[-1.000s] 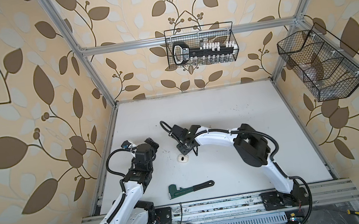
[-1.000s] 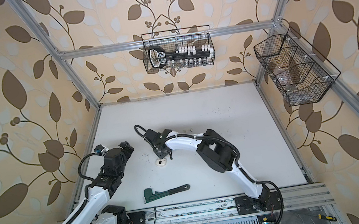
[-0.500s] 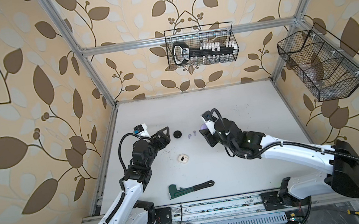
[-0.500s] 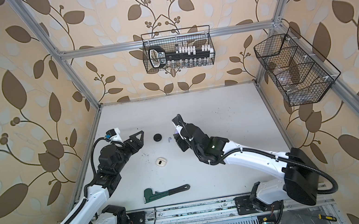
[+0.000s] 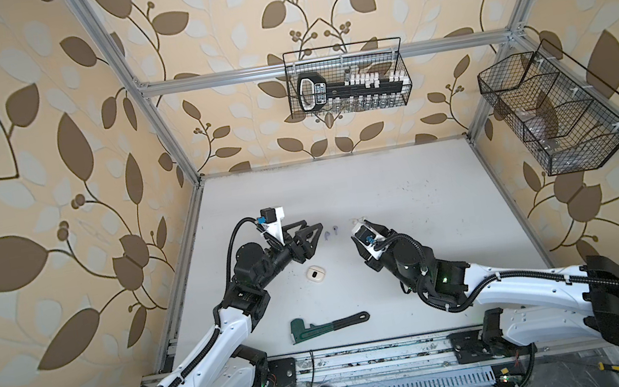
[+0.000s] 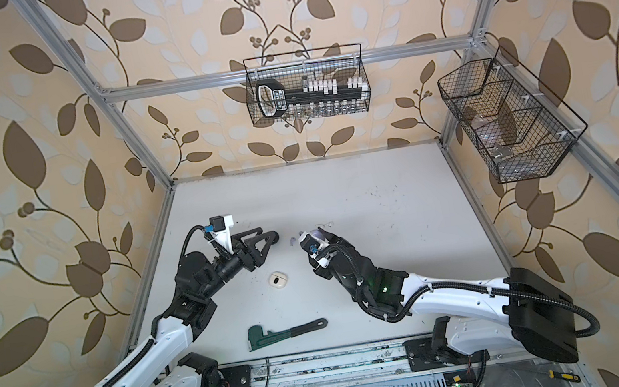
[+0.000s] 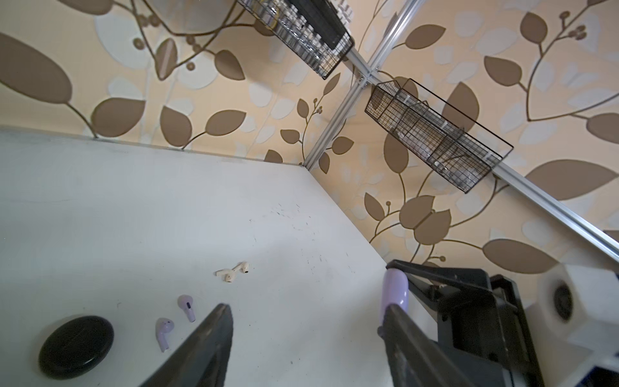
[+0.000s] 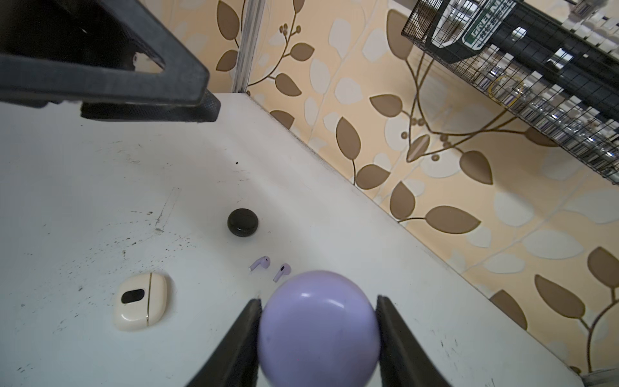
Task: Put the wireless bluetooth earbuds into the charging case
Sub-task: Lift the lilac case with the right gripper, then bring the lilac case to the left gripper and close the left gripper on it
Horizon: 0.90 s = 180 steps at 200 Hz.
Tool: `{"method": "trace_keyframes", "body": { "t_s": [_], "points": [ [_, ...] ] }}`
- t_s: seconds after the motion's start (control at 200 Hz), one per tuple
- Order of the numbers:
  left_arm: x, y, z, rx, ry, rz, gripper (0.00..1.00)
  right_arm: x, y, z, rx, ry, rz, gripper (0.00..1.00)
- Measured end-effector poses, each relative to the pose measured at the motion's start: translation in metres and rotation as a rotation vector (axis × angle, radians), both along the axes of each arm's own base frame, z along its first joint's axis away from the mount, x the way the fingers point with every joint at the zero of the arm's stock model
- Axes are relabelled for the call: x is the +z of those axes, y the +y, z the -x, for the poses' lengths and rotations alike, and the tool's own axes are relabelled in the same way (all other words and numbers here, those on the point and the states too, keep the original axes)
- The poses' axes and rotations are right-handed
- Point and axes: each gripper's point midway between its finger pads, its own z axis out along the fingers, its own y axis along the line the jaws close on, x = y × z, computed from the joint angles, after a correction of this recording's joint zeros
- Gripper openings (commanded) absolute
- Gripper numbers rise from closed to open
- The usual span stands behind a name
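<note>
Over the white surface, the right hand pinches the lilac case, lilac earbuds just beyond it, presumably steadying it so the spread left hand can load them.

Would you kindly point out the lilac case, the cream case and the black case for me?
lilac case (image 8: 318,328): right wrist view, middle of its rounded shell.
cream case (image 8: 140,297): right wrist view, centre of its top face.
black case (image 8: 243,222): right wrist view, centre of its lid.
</note>
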Motion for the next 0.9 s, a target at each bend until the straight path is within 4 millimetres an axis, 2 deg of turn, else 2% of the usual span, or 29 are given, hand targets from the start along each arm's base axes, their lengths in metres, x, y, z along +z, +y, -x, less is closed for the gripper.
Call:
{"method": "trace_keyframes", "body": {
  "t_s": [0.12,0.26,0.36,0.54,0.9],
  "points": [
    [-0.004,-0.013,0.009,-0.073,-0.021,-0.028,0.63,0.000,0.000,0.002,0.021,-0.034,0.020,0.06],
    [-0.009,-0.027,0.018,-0.149,-0.035,-0.062,0.59,-0.018,-0.007,0.012,0.066,-0.057,0.073,0.09],
    [-0.007,-0.038,0.025,-0.203,-0.050,-0.089,0.55,-0.023,-0.010,0.018,0.094,-0.079,0.092,0.11],
    [-0.001,-0.059,0.032,-0.295,-0.071,-0.130,0.52,-0.020,-0.012,0.025,0.127,-0.135,0.093,0.12],
    [-0.022,-0.088,0.040,-0.417,-0.011,-0.237,0.48,-0.010,-0.014,0.028,0.139,-0.193,0.088,0.11]
  ]
}}
